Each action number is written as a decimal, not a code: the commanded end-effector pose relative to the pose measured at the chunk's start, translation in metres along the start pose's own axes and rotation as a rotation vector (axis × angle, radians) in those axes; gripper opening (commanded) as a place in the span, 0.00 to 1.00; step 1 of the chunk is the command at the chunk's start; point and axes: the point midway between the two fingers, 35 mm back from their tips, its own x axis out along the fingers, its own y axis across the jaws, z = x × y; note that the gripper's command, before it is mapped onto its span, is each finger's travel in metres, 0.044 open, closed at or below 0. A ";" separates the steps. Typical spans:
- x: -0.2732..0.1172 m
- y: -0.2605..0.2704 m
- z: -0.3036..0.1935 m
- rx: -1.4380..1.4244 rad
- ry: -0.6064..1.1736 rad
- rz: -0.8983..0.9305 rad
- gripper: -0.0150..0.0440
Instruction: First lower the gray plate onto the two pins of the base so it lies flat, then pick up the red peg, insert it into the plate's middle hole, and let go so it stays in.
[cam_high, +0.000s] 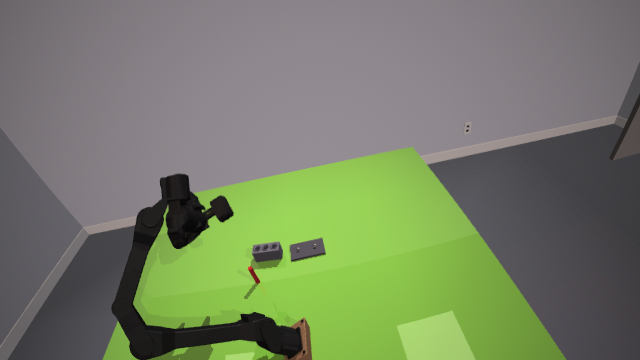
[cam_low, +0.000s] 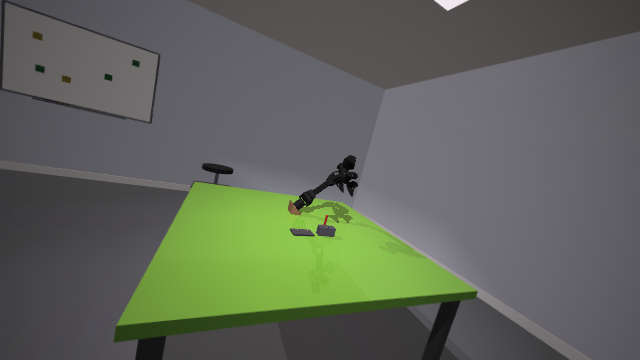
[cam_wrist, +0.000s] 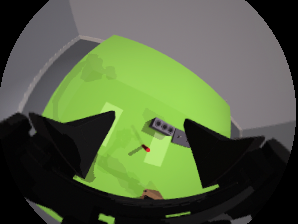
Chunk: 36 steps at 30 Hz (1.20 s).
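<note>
The gray plate (cam_high: 267, 255) (cam_low: 326, 231) (cam_wrist: 161, 131) is a thick block with three holes in its top. It rests on the table beside the base, not on its pins. The flat gray base (cam_high: 307, 253) (cam_low: 302, 233) (cam_wrist: 181, 137) has two small pins pointing up; my right finger partly hides it in the wrist view. The red peg (cam_high: 254, 275) (cam_low: 326, 220) (cam_wrist: 145, 148) stands roughly upright on the table, on the robot-mount side of the plate. My gripper (cam_low: 347, 192) (cam_wrist: 150, 118) is open and empty, high above the table and away from all three.
The green table (cam_high: 370, 200) (cam_low: 240, 280) (cam_wrist: 165, 85) carries everything. The brown robot mount (cam_high: 306, 340) (cam_low: 294, 208) (cam_wrist: 151, 194) stands on it, on the peg's side. A wall (cam_high: 300, 90) rises beyond the table's far edge. A dark stool (cam_low: 217, 168) stands behind the table.
</note>
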 end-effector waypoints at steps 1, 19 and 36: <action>0.035 -0.038 -0.007 -0.387 0.203 0.058 1.00; 0.106 -0.092 -0.038 -1.193 0.436 0.540 1.00; 0.152 -0.084 -0.080 -1.108 0.460 0.587 1.00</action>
